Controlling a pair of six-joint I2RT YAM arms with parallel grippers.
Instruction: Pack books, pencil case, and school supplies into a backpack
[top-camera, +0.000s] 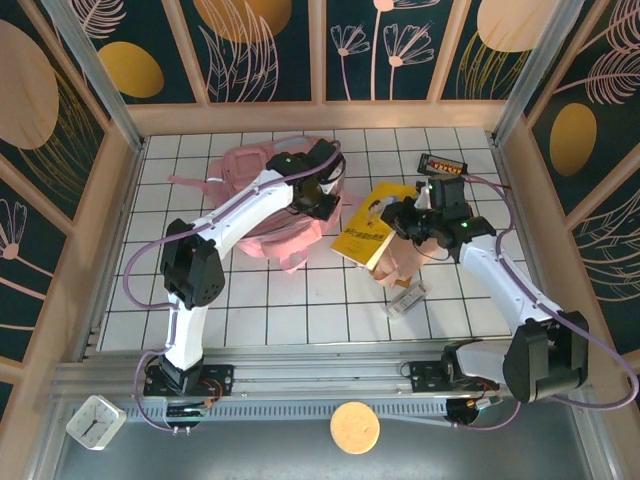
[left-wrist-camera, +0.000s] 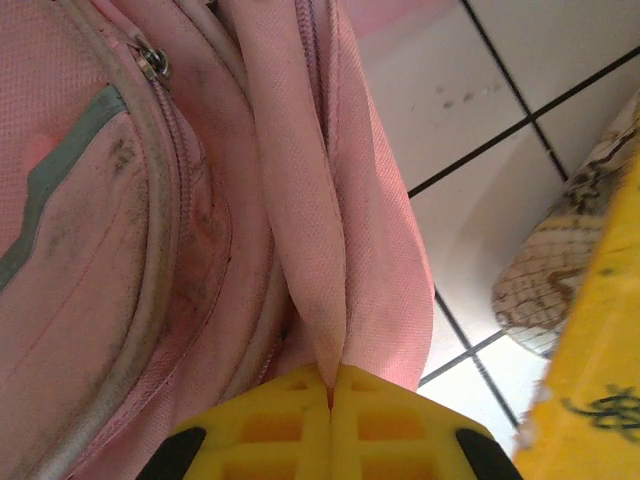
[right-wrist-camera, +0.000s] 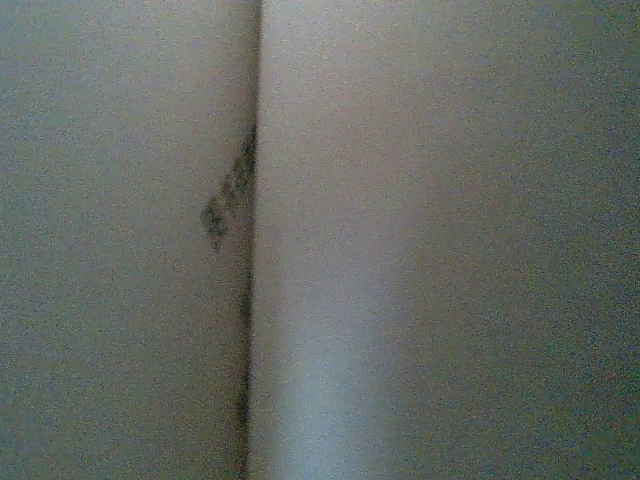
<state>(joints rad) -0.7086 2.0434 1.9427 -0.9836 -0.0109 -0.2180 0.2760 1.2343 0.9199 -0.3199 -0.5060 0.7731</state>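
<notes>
Top view bright, evenly lit, sharp; soft shadows on desk (top-camera: 300, 310). Left wrist clear; right wrist dim, wholly blurred.

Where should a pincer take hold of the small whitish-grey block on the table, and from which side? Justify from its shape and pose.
Across the narrow width of the whitish-grey block, mid-length, coming straight down from above. It lies flat on the tiled table, long and slim, with what looks like bare tile along both long sides.
</notes>
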